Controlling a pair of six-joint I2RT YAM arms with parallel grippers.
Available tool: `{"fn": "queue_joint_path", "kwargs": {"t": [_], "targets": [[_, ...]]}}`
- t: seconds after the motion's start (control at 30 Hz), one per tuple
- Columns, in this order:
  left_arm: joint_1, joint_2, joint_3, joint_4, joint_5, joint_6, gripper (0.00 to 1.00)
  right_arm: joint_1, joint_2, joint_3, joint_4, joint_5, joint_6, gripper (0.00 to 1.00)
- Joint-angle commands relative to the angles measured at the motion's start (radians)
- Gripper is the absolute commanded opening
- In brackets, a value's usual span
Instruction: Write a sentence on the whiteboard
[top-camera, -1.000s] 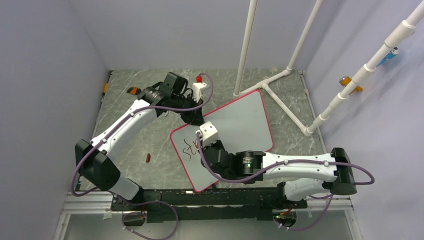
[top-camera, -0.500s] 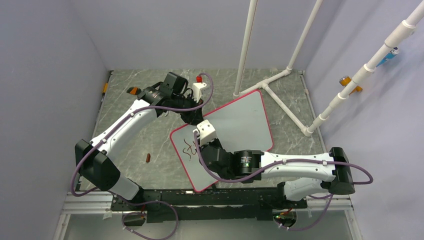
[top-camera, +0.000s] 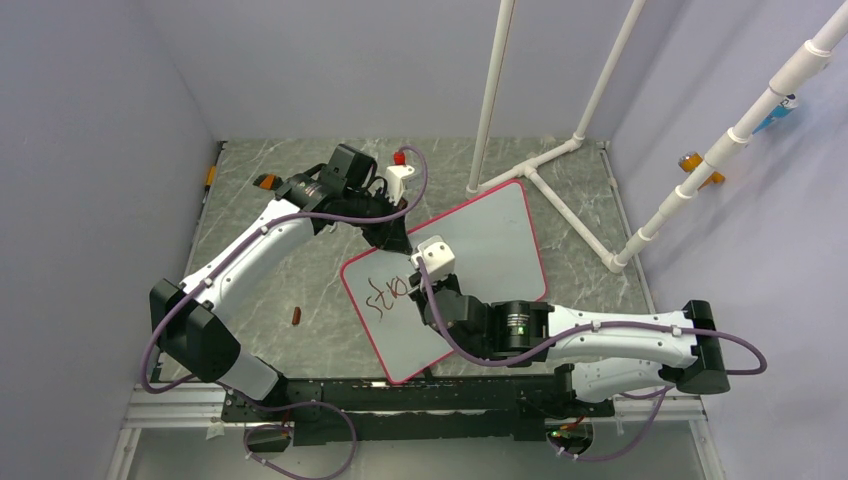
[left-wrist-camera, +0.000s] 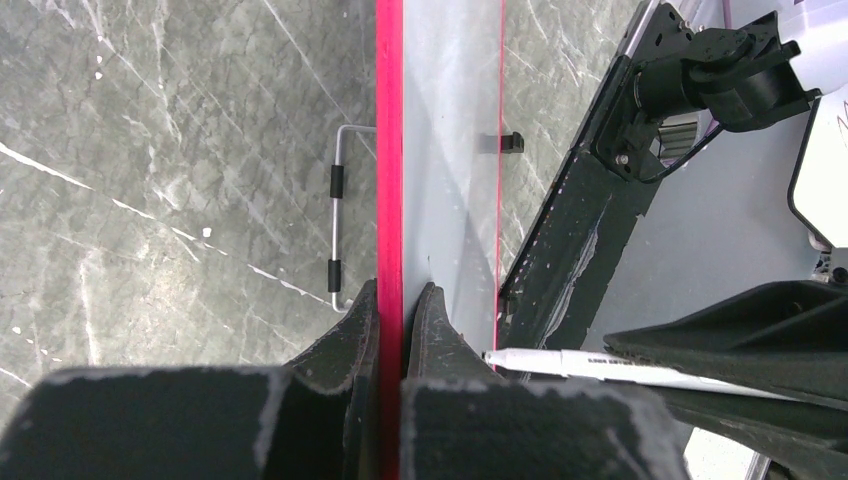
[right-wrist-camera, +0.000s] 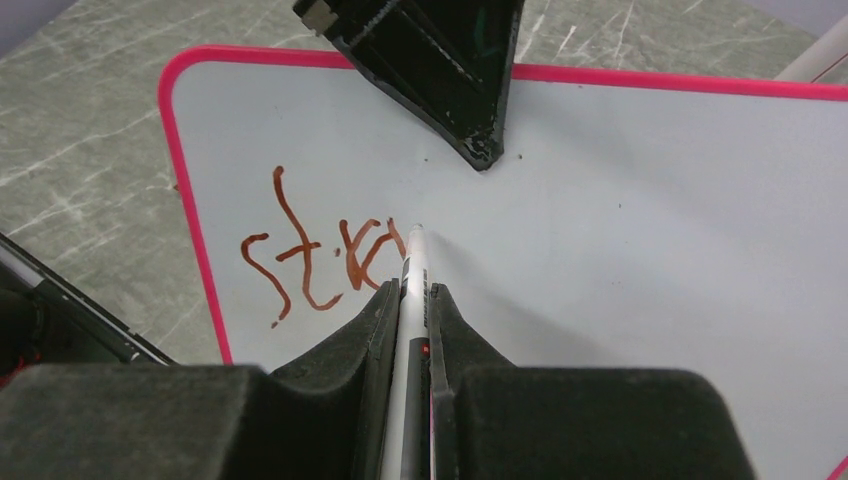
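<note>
Only the first letters are done.
From above, the whiteboard (top-camera: 490, 240) sits on the table (top-camera: 260, 290) with few red letters (top-camera: 385, 297). Up close, the left gripper (left-wrist-camera: 398, 290) pinches its rim. The right gripper (right-wrist-camera: 411, 288) squeezes the pen (right-wrist-camera: 413, 255); most words are left.

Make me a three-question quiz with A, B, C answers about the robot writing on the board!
1. Where is the tip of the pen? A close to the whiteboard; B on a sheet of paper; C inside a cup.
2. What colour is the writing? A blue; B dark red; C green.
3. What is the left claw doing? A hanging wide open; B pinching the whiteboard's edge; C holding a sponge.

Answers: 1 A, the tip is just off the board by the last letter. 2 B, the strokes look dark red on white. 3 B, its fingers close on the pink rim.
</note>
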Motion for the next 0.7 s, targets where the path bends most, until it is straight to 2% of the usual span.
{"fn": "queue_joint_path", "kwargs": {"t": [0.0,0.67], "targets": [[0.004,0.02,-0.01,0.035,-0.363,0.151,0.0,-0.005,-0.014,-0.022,0.023,0.027,0.015,0.0],[0.003,0.02,-0.007,0.061,-0.344,0.118,0.0,-0.023,0.053,-0.027,0.043,0.024,0.022,0.0]]}}
